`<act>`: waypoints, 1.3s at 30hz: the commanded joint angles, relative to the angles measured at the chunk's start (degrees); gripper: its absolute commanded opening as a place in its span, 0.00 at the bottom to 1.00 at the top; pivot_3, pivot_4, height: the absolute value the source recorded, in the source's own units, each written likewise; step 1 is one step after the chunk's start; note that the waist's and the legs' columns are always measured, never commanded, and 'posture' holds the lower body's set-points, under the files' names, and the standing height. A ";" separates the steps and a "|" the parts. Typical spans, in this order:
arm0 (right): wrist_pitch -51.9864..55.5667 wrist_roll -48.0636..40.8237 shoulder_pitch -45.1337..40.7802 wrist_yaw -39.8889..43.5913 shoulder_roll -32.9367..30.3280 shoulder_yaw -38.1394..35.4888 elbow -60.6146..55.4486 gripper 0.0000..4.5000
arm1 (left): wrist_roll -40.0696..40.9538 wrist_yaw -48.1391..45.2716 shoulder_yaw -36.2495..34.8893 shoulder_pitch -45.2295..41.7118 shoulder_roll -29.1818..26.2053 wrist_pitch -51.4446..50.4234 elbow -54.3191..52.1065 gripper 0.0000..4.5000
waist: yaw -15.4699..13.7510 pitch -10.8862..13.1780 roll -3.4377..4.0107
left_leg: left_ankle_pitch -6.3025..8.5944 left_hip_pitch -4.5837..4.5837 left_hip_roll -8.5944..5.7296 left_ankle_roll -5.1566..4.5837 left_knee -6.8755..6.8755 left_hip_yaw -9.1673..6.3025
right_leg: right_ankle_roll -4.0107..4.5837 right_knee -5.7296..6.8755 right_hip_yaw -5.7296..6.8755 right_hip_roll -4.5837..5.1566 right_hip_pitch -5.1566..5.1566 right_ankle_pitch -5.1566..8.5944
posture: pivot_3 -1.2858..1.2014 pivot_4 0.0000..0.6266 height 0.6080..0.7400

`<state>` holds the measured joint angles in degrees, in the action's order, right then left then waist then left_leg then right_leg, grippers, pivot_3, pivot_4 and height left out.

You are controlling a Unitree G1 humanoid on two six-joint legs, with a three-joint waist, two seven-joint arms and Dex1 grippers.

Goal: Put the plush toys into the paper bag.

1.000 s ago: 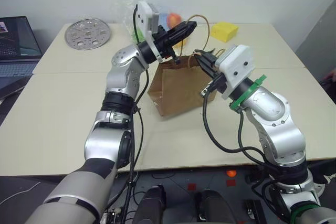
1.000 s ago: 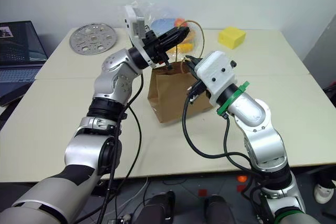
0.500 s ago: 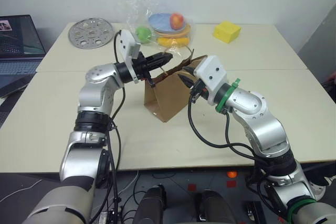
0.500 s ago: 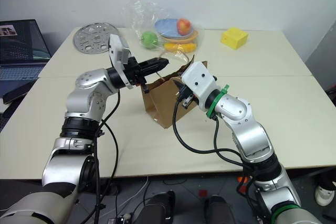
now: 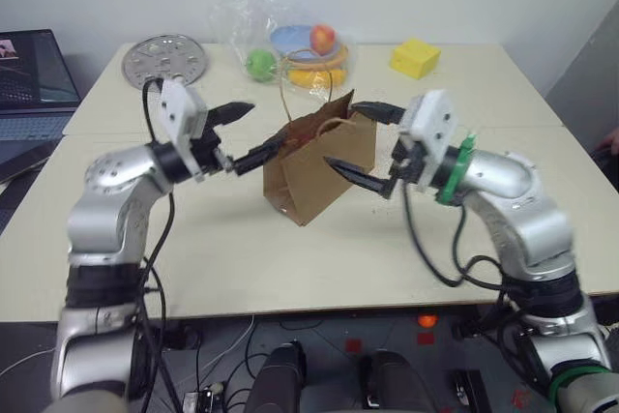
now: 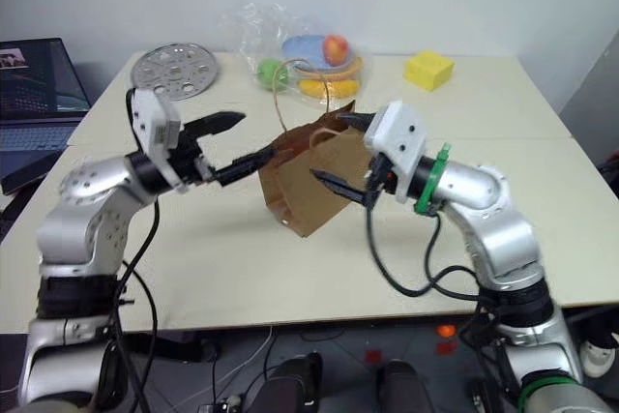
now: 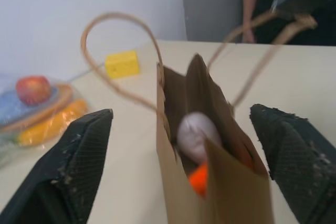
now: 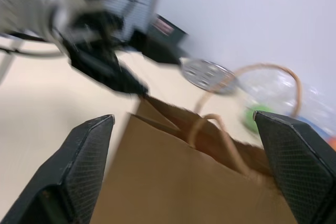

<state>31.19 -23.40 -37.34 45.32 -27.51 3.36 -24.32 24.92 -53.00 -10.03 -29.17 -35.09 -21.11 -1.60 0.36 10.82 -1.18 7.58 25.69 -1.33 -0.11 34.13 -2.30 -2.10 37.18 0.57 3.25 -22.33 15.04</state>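
Both toys, white egg-shaped plush (image 7: 197, 136) and orange carrot plush (image 7: 198, 178), sit inside brown kraft paper bag (image 5: 314, 157) mid-table. I see left gripper (image 5: 242, 132) and right gripper (image 5: 360, 140) spread wide, flanking bag. Risk: my withdrawing fingers snag twisted handles, tipping bag.

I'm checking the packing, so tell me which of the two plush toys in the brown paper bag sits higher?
The white egg-shaped plush toy sits higher in the brown paper bag; the orange plush toy peeks out below it.
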 commanded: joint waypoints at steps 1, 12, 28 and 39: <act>9.88 -12.04 -2.49 -1.16 -0.97 -7.17 -3.76 1.00 | 0.82 4.78 -1.47 2.61 2.13 0.29 -5.76 0.99 | -0.37 0.00 -0.01 | 0.00 0.00 0.01 0.00 0.00 -0.04 | 0.04 0.00 0.01 0.01 0.01 -0.01 | 0.52 0.24 1.00; 18.48 -18.82 8.16 -6.74 -9.18 -11.98 -9.95 1.00 | -2.78 7.94 6.35 5.86 9.68 4.82 -4.29 0.99 | -0.91 -0.03 -0.02 | 0.01 0.13 0.04 0.00 0.00 0.16 | 0.47 -0.15 0.00 0.19 -0.02 0.12 | 0.52 0.24 1.00; 18.84 -20.11 11.66 -12.62 -9.06 -11.97 -14.39 1.00 | -7.73 7.28 9.21 5.37 10.58 10.00 4.52 0.86 | -0.69 -0.03 -0.02 | 0.00 0.13 0.05 -0.01 0.02 0.12 | 0.31 -0.16 0.04 0.11 0.00 0.04 | 0.52 0.24 1.00; 18.39 -19.95 12.17 -13.23 -9.44 -11.37 -14.04 1.00 | -7.66 6.24 9.50 4.23 10.55 9.95 5.59 0.11 | -0.65 -0.03 -0.02 | 0.00 0.13 0.05 -0.01 0.03 0.15 | 0.29 -0.18 0.03 0.12 0.00 0.03 | 0.52 0.24 1.00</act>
<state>50.64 -42.85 -25.27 32.17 -36.32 -7.39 -37.03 16.51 -46.06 -0.35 -23.56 -24.60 -12.06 4.72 -0.29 10.79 -1.20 7.58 25.82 -1.28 -0.12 34.16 -2.16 -1.81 37.00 0.59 3.37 -22.32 15.07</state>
